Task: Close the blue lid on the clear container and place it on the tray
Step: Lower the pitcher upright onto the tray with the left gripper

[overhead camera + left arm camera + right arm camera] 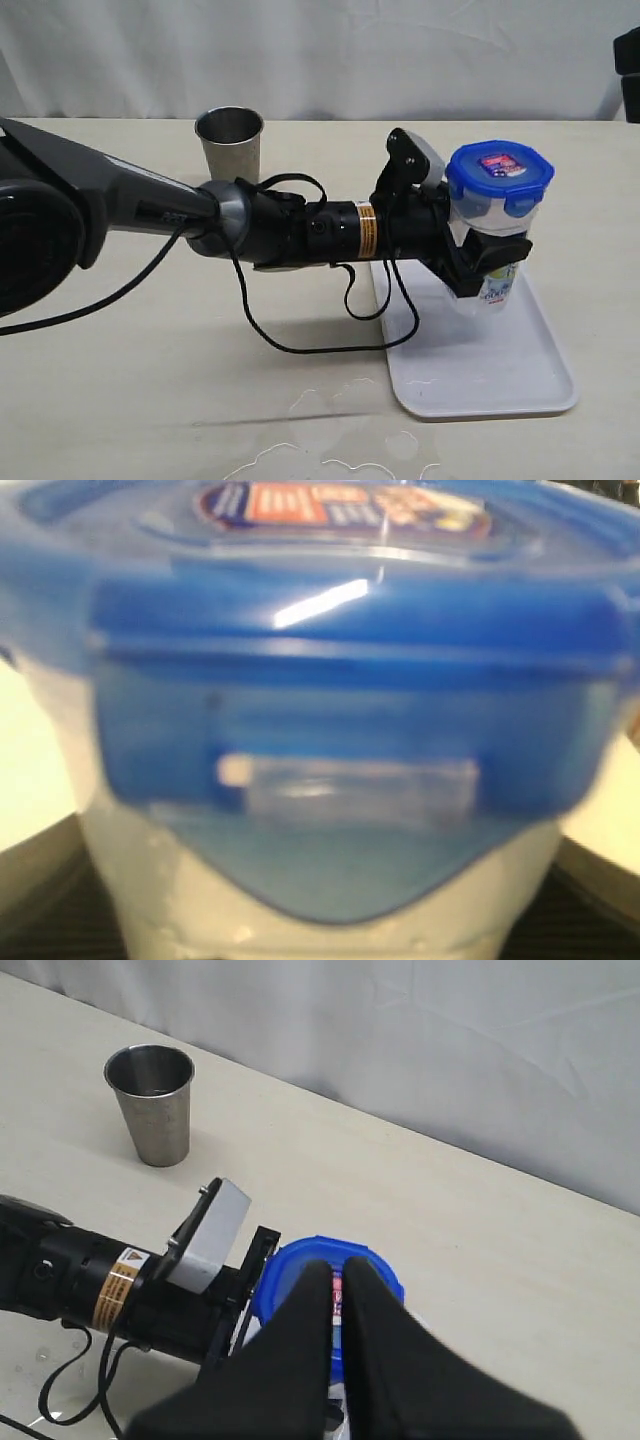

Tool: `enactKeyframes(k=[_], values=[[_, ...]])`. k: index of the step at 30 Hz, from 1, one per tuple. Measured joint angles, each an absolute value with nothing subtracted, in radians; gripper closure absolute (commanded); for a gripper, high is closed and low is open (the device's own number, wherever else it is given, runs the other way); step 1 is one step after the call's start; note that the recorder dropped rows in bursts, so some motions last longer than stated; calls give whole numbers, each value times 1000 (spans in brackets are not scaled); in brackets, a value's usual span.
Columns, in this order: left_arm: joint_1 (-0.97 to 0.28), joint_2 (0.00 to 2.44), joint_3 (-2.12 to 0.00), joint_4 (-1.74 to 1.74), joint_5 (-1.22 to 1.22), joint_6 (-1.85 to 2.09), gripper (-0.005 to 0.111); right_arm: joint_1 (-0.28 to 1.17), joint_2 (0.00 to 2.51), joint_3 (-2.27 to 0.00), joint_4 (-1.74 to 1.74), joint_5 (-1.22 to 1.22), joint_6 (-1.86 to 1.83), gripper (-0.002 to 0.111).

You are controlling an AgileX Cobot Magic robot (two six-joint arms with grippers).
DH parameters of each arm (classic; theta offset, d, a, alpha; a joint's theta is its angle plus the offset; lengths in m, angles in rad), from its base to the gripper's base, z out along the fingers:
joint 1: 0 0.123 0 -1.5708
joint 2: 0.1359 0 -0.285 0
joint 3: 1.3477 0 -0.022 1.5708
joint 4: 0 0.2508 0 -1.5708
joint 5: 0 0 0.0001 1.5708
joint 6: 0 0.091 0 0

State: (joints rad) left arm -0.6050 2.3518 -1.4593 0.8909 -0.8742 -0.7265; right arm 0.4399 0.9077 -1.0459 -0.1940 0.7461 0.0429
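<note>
The flat white tray (540, 390) lies on the tabletop (150, 400) at the lower right of the exterior view. The tall clear container (497, 297) stands upright over the tray's upper half, clamped by the left tool (484, 258). The glossy blue lid (499, 177) sits on top, to the left of the right tool (338, 1295), whose fingers (300, 1345) are together.

This looks like a robotics lab test bench: a bare beige counter (120, 400), a white cloth curtain (300, 50) hung behind it, a cabled black robot arm (300, 225), and sparse props, a steel cup (230, 140) and a white tray (500, 390).
</note>
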Motion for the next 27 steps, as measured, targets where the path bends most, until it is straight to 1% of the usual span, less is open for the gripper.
enactKeyframes(k=[5,15,18,19,22,23,24,25,27], values=[[-605,2407,-1459,891,-872,-676,107,440,908,-1045,-194,742,44,104],[-605,2413,-1459,889,-874,-608,106,440,908,-1045,-192,742,44,104],[-605,2413,-1459,889,-874,-604,91,440,908,-1045,-192,742,44,104],[-605,2413,-1459,889,-874,-604,83,440,908,-1045,-192,742,44,104],[-605,2413,-1459,889,-874,-588,49,440,908,-1045,-192,742,44,104],[-605,2413,-1459,889,-874,-573,36,440,908,-1045,-192,742,44,104],[-605,2413,-1459,890,-874,-562,16,440,908,-1045,-192,742,44,104],[-605,2413,-1459,890,-876,-544,6,440,908,-1045,-192,742,44,104],[-605,2413,-1461,889,-878,-536,5,440,908,-1045,-192,742,44,104]])
